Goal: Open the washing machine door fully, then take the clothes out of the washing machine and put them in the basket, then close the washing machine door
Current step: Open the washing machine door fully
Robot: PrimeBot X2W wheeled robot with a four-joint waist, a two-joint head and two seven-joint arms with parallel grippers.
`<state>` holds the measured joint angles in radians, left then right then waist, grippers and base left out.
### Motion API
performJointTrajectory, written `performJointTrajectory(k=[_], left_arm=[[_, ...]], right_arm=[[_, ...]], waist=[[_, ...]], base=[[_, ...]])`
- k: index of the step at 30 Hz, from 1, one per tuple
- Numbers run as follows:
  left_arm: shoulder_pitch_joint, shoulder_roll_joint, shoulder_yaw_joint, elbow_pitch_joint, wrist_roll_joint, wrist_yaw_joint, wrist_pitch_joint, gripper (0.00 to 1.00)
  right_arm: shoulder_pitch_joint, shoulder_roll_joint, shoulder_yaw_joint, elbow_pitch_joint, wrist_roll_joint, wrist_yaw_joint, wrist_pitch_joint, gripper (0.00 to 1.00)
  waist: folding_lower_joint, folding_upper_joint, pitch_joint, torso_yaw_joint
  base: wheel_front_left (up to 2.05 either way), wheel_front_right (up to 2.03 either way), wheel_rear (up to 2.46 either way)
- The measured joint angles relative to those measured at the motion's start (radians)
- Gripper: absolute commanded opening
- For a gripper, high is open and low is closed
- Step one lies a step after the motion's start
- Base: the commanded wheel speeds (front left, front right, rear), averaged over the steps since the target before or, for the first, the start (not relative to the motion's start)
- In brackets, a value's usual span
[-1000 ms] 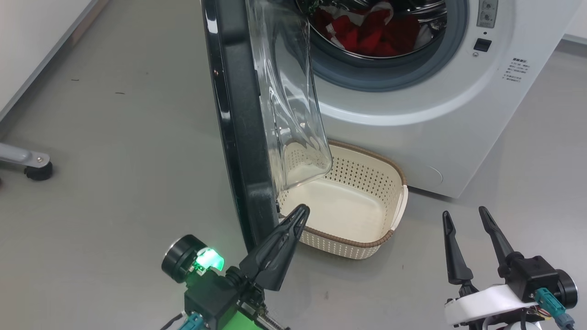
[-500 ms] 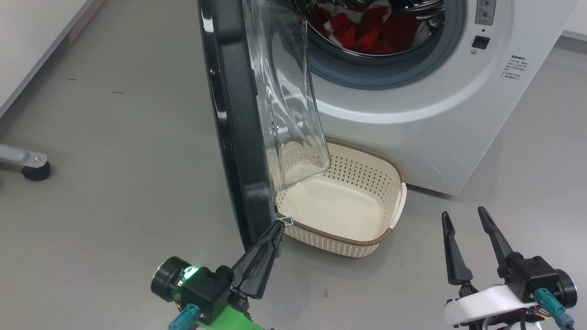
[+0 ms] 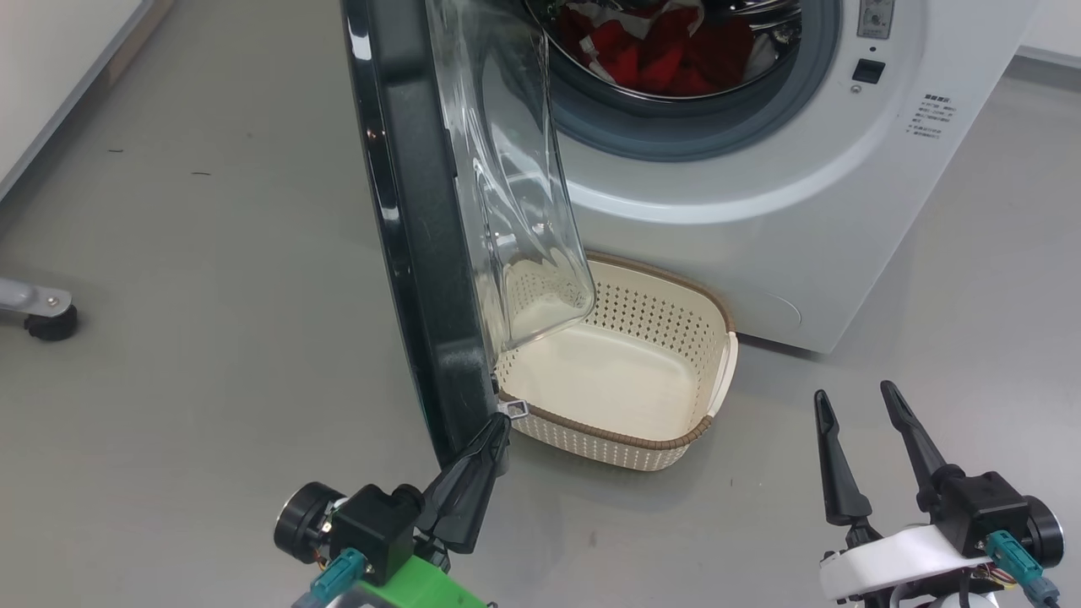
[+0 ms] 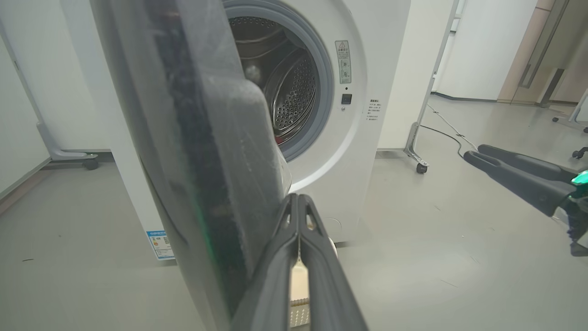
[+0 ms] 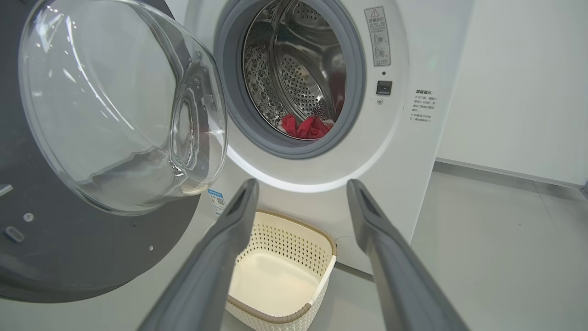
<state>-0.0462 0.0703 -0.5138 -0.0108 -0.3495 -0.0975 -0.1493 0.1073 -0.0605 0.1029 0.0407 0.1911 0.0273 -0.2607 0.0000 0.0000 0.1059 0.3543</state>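
The washing machine stands at the upper right, its door swung out edge-on toward me, glass bowl facing the drum. Red and white clothes lie in the drum, also seen from the right wrist. The cream basket sits empty on the floor below the porthole, partly behind the door. My left gripper is shut and holds nothing, its tip at the door's lower edge by the latch; contact is unclear. In the left wrist view the shut left gripper lies beside the door. My right gripper stands open at the lower right, empty.
A caster foot sits on the grey floor at the far left, near a wall's base. In the left wrist view a wheeled frame leg and a cable lie to the right of the machine. Open floor surrounds the basket's front and right.
My shut left gripper has drawn back from over the basket's rim to the door's lower edge. The camera has shifted a little. The right arm has not moved.
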Motion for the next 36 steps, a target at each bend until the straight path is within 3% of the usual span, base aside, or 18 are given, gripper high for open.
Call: performJointTrajectory(k=[21,36], left_arm=[[-0.017,-0.017,0.02,0.051,-0.026,0.015,-0.003,0.0],[-0.012,-0.021,0.062,0.083,-0.036,0.069,-0.029,0.0]], right_arm=[[0.0,0.007,-0.031,0.009,0.0,0.014,0.0,1.0],[0.0,0.012,-0.03,0.012,-0.009,0.024,0.0,1.0]], waist=[[0.0,0.0,0.006,-0.001],[0.0,0.0,-0.001,0.05]], base=[[0.0,0.0,0.0],[0.0,0.0,0.0]])
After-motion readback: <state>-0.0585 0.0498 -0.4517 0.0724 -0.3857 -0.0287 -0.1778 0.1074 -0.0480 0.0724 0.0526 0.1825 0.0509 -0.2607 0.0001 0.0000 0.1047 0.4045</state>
